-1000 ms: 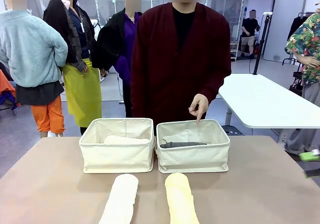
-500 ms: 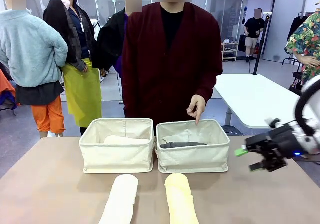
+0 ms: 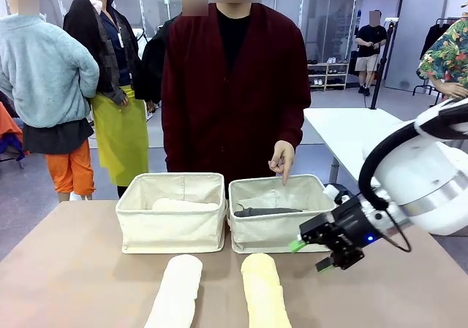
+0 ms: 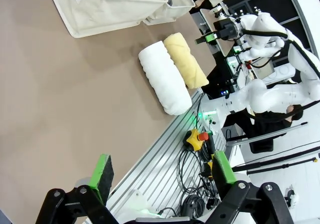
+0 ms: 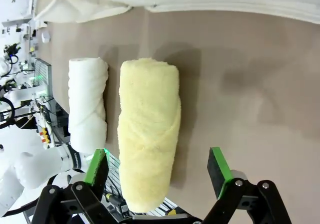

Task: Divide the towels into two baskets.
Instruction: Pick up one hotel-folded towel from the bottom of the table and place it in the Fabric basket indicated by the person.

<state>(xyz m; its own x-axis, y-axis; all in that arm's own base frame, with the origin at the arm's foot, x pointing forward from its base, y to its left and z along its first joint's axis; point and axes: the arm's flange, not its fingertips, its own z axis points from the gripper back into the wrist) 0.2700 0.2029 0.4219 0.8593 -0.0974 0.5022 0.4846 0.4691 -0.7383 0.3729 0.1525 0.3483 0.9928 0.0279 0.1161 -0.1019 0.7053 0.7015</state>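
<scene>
Cream canvas formed the two bins set side by side on the far part of the table, walls touching or nearly so. The left basket was seen to hold the pinkish-beige towel and the right basket the dark grey towel, so one roll was judged to be placed in each. The white towel and the yellow towel were laid lengthwise just beside each other on the near part of the table, apart from the baskets, probably so that they could be reached from the robot's side. A person's hand was held above the far rim of the right basket, one finger pointed down into it, which was taken as a sign of where a towel was wanted. The right gripper was held low beside the right basket and near the yellow towel; its fingers were spread fully apart, and nothing was gripped or touched. The left gripper was held back by the table's near edge, well apart from the towels, likewise spread wide and empty.
</scene>
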